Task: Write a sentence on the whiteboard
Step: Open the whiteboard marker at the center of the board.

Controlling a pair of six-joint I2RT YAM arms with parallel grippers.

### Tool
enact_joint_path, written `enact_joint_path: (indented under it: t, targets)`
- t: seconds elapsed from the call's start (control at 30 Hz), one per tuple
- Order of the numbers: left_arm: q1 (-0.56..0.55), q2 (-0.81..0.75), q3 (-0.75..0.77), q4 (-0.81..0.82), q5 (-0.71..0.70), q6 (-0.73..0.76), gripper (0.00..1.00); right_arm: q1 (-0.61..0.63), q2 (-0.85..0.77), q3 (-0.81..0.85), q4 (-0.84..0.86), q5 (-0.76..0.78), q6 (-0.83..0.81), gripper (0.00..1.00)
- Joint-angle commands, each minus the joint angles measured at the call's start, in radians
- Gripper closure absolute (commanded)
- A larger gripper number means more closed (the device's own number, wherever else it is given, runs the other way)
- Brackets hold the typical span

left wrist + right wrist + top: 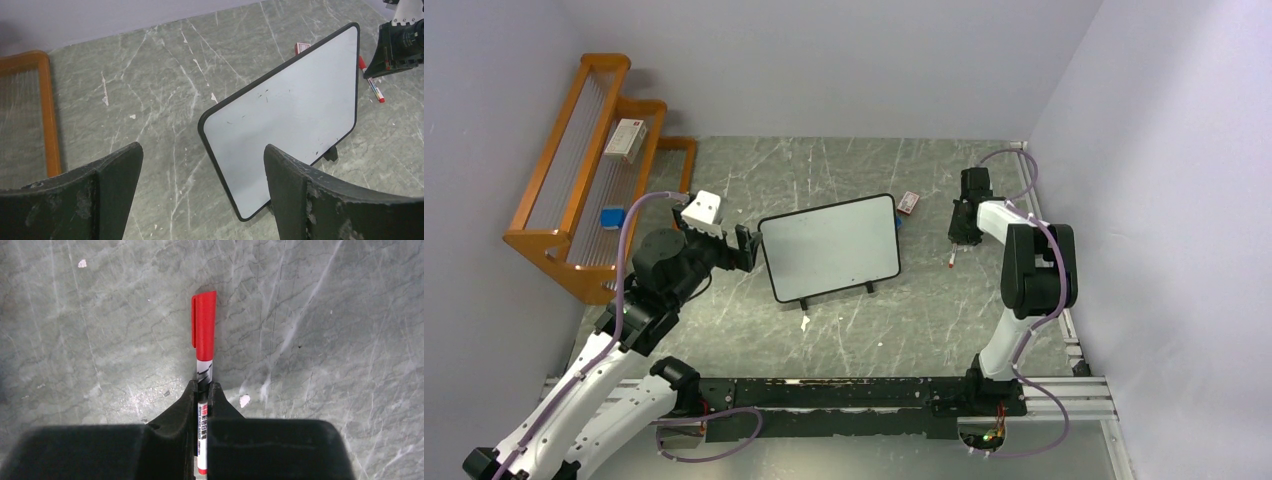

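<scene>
Grey marbled table [844,330], plain pale walls on three sides.

Right gripper [202,390]: fingers clamped tight on a marker [204,335], pinching the white barrel. The red cap sticks out past the fingertips and the barrel's red end sits back between the fingers. The gripper points down at the table. Can't tell whether the marker is resting on the surface or just off it.

Left gripper [202,152]: jaws wide apart, nothing between them, aimed at the whiteboard's left edge. Close beside it, not touching.

Whiteboard [829,248]: sits between the two grippers, just past the left fingers and well to the left of the right ones. It stands on its two black feet, tilted back, face toward the arm bases. A few faint specks on the face, no writing.

Small red-and-white box [908,203]: on the table behind the board's right corner, between the board and the right gripper.

Orange rack [574,190]: against the left wall, beyond the left arm. It holds a carton [626,140] up top and a blue block [612,217] lower down.
</scene>
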Motion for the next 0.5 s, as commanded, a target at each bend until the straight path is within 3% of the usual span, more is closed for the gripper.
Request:
enact_joint_path:
  t: [0.0, 0.47]
  targets:
    - [-0.006, 0.006, 0.005, 0.016, 0.026, 0.003, 0.07, -0.004, -0.055, -0.025, -0.018, 0.007, -0.021, 1.00]
    - [-0.006, 0.087, 0.183, -0.100, 0.131, -0.068, 0.04, 0.130, -0.510, -0.037, -0.154, -0.057, -0.066, 1.00]
